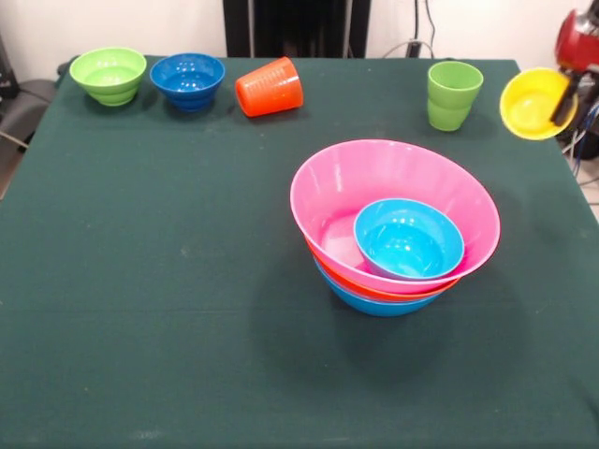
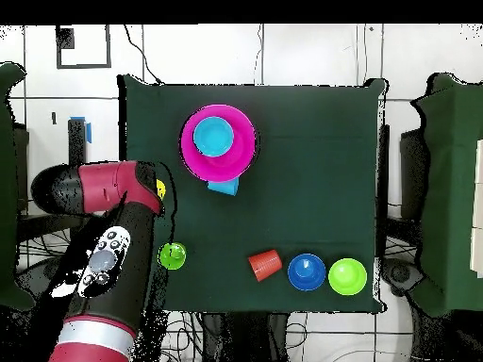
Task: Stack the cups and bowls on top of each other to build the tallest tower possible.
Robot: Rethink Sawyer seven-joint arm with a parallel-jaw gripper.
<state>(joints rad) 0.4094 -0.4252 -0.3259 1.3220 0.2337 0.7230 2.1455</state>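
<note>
1. A robotics laboratory: a red and black robot arm (image 2: 104,236) reaches in beside a square table (image 1: 140,327) draped in dark green cloth.
2. Bright plastic bowls and cups (image 1: 450,94) are laid out on the cloth like test props, not tableware in use.
3. Cables (image 1: 412,42) trail down a plain white wall behind the table, next to a black pedestal (image 1: 296,28).
4. From overhead, a pale floor crossed by dark grid lines (image 2: 311,57) surrounds the table, with loose wiring at the robot's base.

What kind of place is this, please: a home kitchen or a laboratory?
Probably a robot laboratory, not a kitchen: a red and black arm reaches over a green cloth-covered table, cables hang by the wall, and plastic bowls serve as test objects.
</note>
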